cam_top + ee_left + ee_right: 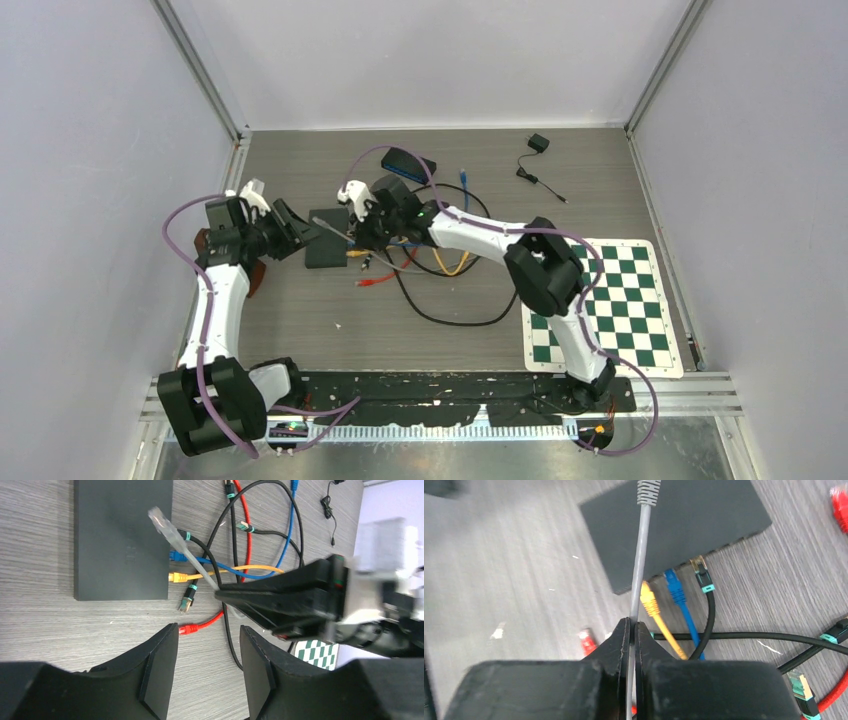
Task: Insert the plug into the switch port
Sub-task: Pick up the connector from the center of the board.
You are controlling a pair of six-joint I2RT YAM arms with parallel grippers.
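Right claw (633, 624) pinched shut; left claw (209, 630) jaws apart.

Top cam: fixed, high behind the arm bases, looks down on the whole table (300, 330), farthest out. Left wrist cam: close, looks past the left gripper (209, 629) down onto the switch (120, 535), port side on the right. Right wrist cam: closest, low, looks along the right gripper (632, 623) toward the switch's ports. All three overlap on the switch and grey cable (641, 545); both wrist cams also share the yellow plug (648, 597) and blue plug (674, 587).
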